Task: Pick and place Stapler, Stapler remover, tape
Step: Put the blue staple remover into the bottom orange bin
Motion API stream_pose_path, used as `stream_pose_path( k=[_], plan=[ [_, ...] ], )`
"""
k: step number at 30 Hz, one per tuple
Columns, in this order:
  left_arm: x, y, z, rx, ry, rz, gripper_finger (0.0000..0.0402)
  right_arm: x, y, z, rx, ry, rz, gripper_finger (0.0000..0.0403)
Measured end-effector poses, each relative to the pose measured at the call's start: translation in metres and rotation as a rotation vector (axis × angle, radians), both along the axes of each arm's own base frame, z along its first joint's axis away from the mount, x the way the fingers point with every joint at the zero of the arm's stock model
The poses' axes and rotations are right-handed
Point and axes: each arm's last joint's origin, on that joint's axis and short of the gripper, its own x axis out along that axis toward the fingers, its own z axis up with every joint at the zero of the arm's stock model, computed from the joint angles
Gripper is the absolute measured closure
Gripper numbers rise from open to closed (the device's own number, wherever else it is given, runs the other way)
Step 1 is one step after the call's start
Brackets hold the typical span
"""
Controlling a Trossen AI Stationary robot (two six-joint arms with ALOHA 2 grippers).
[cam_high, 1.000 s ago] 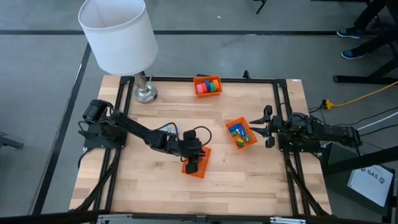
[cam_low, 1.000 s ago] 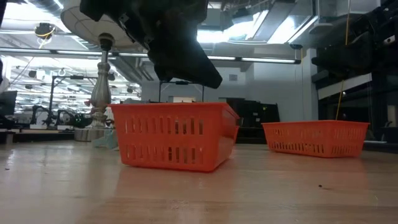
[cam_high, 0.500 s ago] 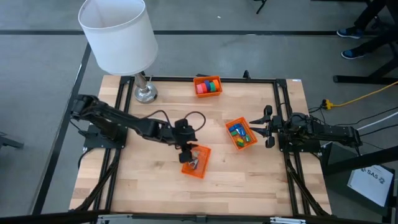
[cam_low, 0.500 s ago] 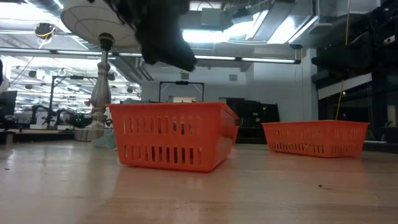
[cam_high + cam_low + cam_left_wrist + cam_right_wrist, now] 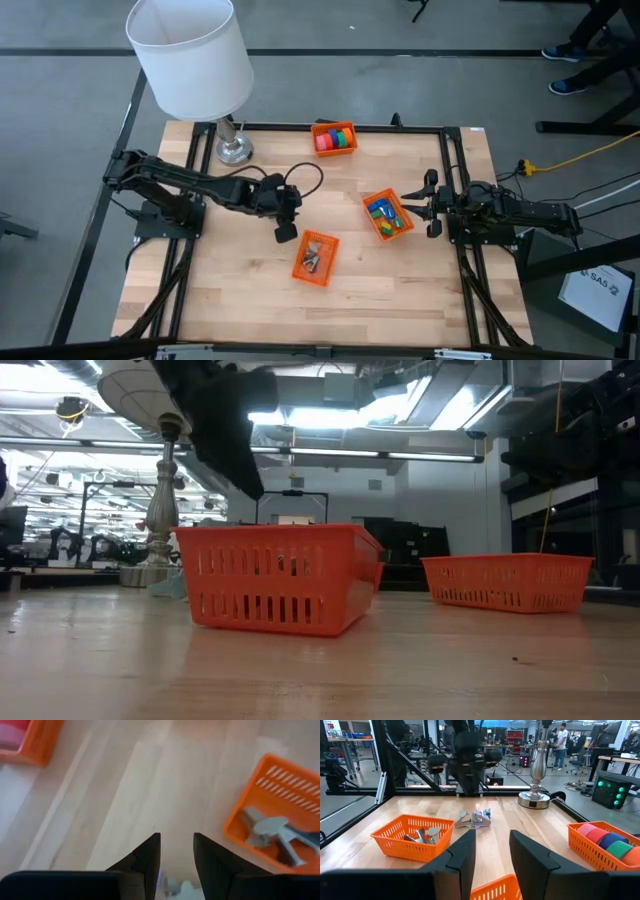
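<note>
My left gripper (image 5: 285, 229) (image 5: 176, 851) hangs open over bare wood, just left of and beyond an orange basket (image 5: 315, 258) (image 5: 270, 795) that holds grey staple removers (image 5: 272, 827). In the right wrist view, two more staple removers (image 5: 475, 819) lie loose on the table below that gripper. The tape rolls (image 5: 335, 138), red, green, pink and orange, sit in a basket at the far edge. My right gripper (image 5: 430, 205) (image 5: 490, 847) waits open at the table's right side. Small staplers show in a basket beside it.
A third orange basket (image 5: 387, 215) with small coloured staplers stands just left of my right gripper. A lamp (image 5: 190, 55) stands at the far left corner on its metal base (image 5: 234, 150). Bare wood lies along the near edge and to the left.
My left gripper has risen from over the near basket and drawn back toward the table's left and far side. The basket's grey contents, covered by it a second ago, now show. The right arm has kept still.
</note>
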Motion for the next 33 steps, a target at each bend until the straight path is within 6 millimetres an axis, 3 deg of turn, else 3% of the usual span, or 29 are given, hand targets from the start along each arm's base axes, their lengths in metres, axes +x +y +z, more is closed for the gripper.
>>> stream_pose_path(
  k=[8,20,27,33],
  plan=[
    [-0.002,0.009,-0.004,-0.034,0.042,0.063,0.0281,0.000,0.000,0.000,0.000,0.000,0.000,0.0279],
    [-0.034,-0.010,-0.028,-0.071,0.301,0.152,0.0242,0.000,0.000,0.000,0.000,0.000,0.000,0.0279],
    [-0.047,-0.017,-0.032,-0.032,0.399,0.175,0.0229,0.000,0.000,0.000,0.000,0.000,0.000,0.0279],
    [-0.062,-0.014,-0.056,0.033,0.471,0.179,0.0226,0.000,0.000,0.000,0.000,0.000,0.000,0.0279]
  ],
)
